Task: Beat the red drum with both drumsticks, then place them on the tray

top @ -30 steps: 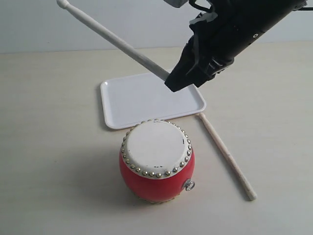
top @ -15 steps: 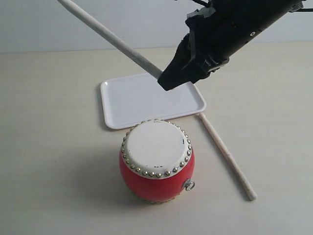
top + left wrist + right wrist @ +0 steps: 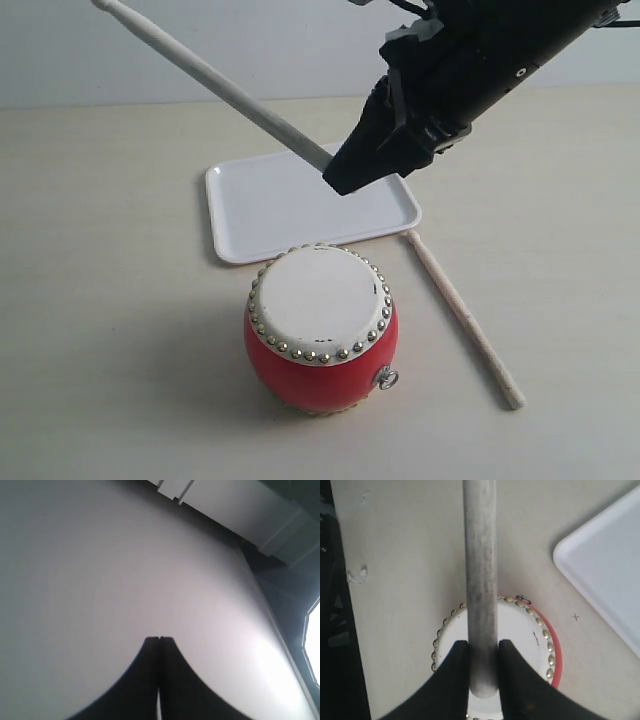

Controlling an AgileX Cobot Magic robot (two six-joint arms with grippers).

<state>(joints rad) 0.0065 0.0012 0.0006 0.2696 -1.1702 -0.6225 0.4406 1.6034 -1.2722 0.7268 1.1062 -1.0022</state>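
The red drum [image 3: 320, 330] stands upright on the table, its cream head [image 3: 527, 630] ringed with silver studs. Just behind it lies the white tray [image 3: 262, 212], with nothing on it. My right gripper [image 3: 342, 178] hangs above the tray's near edge, shut on one end of a drumstick [image 3: 215, 80] that slants up to the left, its tip at the picture's top edge. In the right wrist view the fingers [image 3: 484, 647] clamp that drumstick [image 3: 480, 555] above the drumhead. The other drumstick [image 3: 462, 315] lies on the table right of the drum. My left gripper [image 3: 159, 639] is shut and holds nothing.
The left wrist view faces only a pale blank surface with dark framing [image 3: 280, 555] at one side. The tray's corner [image 3: 607, 575] shows beside the drum in the right wrist view. Bare beige tabletop [image 3: 110, 300] surrounds the drum.
The right gripper shifted slightly left with the stick. The stick's tip rose out of the picture, then came back down to the top edge. Drum, tray and lying stick stayed put.
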